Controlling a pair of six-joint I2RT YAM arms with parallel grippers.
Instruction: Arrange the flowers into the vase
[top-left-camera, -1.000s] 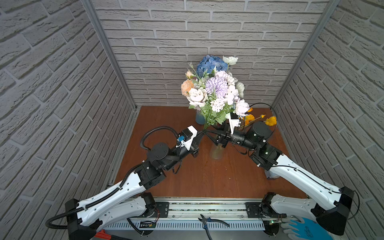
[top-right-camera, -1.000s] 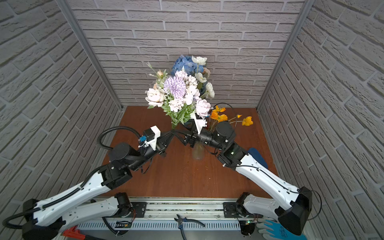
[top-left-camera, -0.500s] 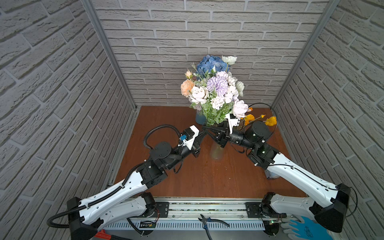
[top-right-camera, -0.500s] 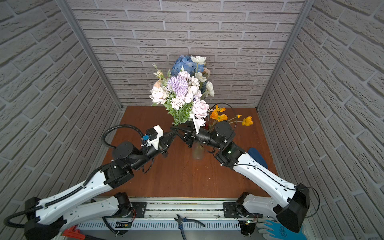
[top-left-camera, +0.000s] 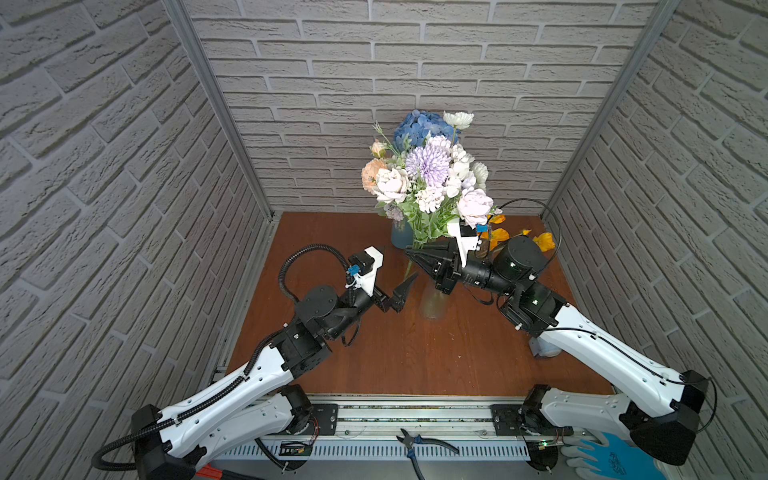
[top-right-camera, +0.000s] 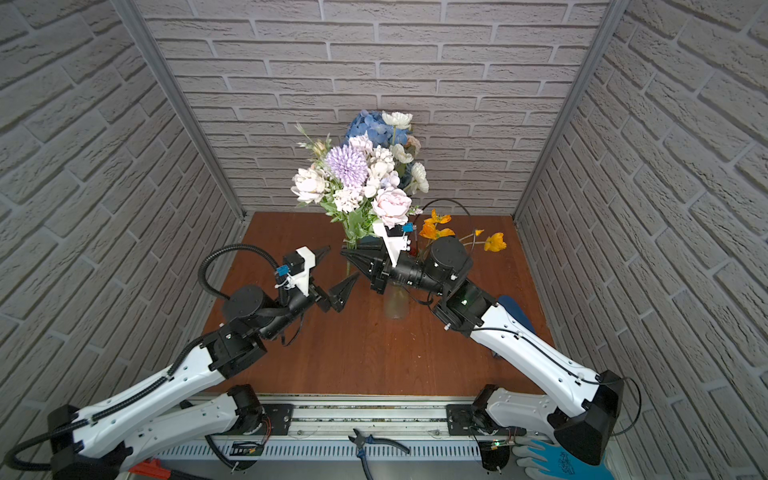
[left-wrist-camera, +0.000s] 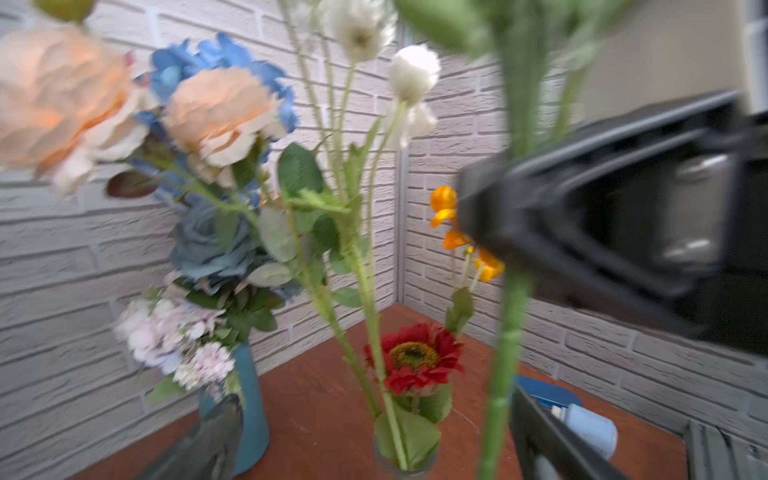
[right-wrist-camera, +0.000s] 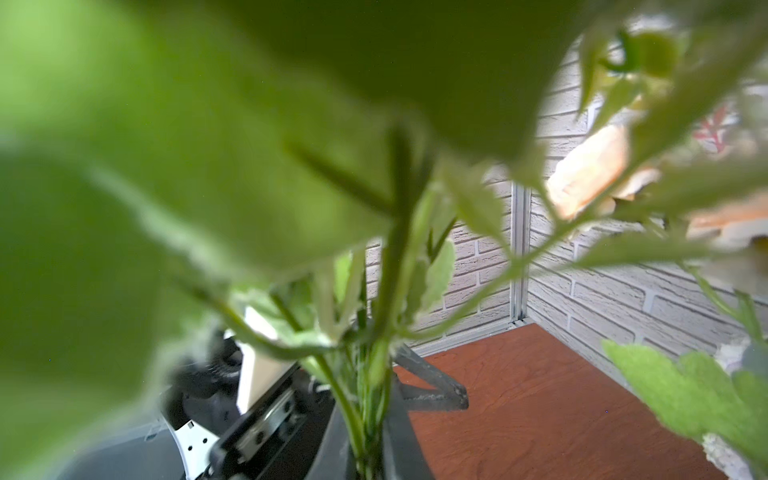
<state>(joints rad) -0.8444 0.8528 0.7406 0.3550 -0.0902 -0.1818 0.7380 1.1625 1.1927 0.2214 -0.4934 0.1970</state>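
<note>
above the clear vase holding stems, right pincer pinches flowers, left pincer spread.

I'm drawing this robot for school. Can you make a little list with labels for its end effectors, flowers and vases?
left end effector: open, empty
right end effector: shut on stems of the mixed bunch
mixed bunch: upright, stem end seemingly beside the glass vase, not inside
glass vase: beneath the right end effector, holds a red flower
blue vase: at the back, holds the blue hydrangea
orange poppies: at the back, right of the mixed bunch
</note>
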